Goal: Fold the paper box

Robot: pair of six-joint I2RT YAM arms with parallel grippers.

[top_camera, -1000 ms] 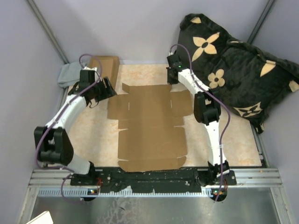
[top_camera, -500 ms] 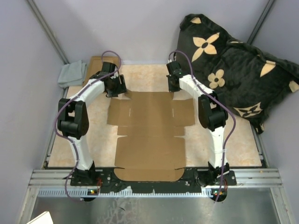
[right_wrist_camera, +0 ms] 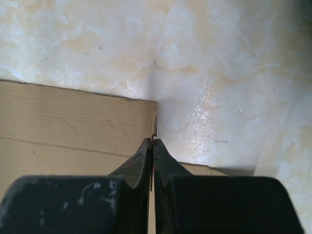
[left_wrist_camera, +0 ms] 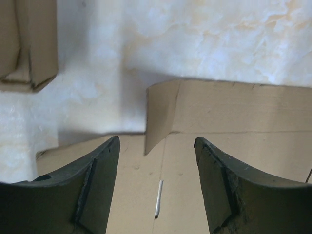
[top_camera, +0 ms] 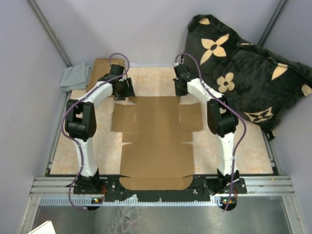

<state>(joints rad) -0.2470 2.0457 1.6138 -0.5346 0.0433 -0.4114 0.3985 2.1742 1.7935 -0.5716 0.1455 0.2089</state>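
The paper box [top_camera: 156, 126] lies unfolded and flat in the middle of the table, plain tan cardboard with creases and side flaps. My left gripper [top_camera: 126, 90] hovers open over its far left corner. In the left wrist view that gripper [left_wrist_camera: 156, 142] has a small corner flap [left_wrist_camera: 161, 112] standing up just ahead of its fingers, and the flat sheet [left_wrist_camera: 234, 112] lies below. My right gripper [top_camera: 183, 90] is at the far right corner. Its jaws [right_wrist_camera: 153, 141] are shut with a thin edge of the cardboard [right_wrist_camera: 73, 122] pinched between them.
A smaller brown cardboard box [top_camera: 105, 68] sits at the far left, also in the left wrist view [left_wrist_camera: 29, 44]. Beside it lies a grey cloth [top_camera: 75, 77]. A black pillow with tan flowers [top_camera: 243, 68] fills the far right. The table [top_camera: 243, 146] is pale marble.
My left arm has moved a little inward and down at the box's far left corner. The cardboard has slid a little toward the near edge. The right gripper has moved a little that way too.
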